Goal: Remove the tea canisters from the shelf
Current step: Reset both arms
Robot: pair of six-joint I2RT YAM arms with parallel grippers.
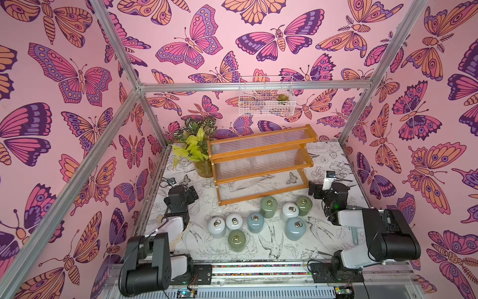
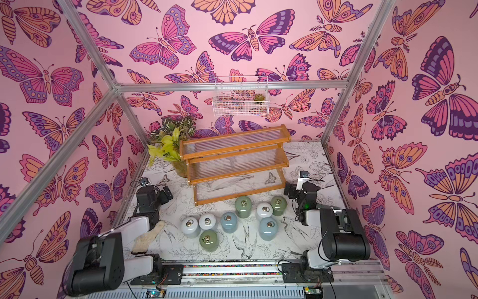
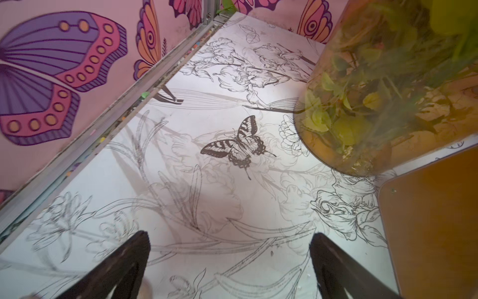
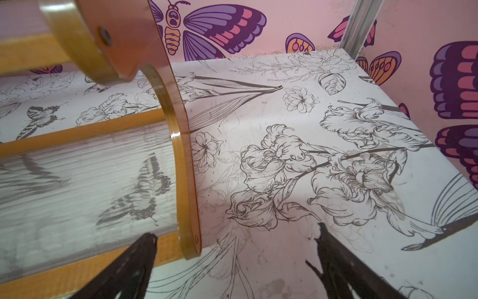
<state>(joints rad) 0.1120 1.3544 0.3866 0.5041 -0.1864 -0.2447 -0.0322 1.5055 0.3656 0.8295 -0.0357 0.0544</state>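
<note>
Evidently glossy tea canisters (image 1: 269,207): likely slick, breakable; grip the body. Left gripper (image 3: 230,240), right gripper (image 4: 236,233) gape, empty.

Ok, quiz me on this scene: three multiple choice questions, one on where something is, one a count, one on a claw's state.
1. Where do the tea canisters stand relative to the shelf?
A. on its top tier
B. on the table in front of it
C. on its bottom tier

2. How many green canisters are there?
A. one
B. three
C. five

3. The left claw is:
A. open and empty
B. shut on a canister
C. shut on the shelf's frame

Answers:
1 B, every tier is bare in both top views.
2 B, three green stand among the eight.
3 A, its wrist view shows the jaws apart over bare table.
</note>
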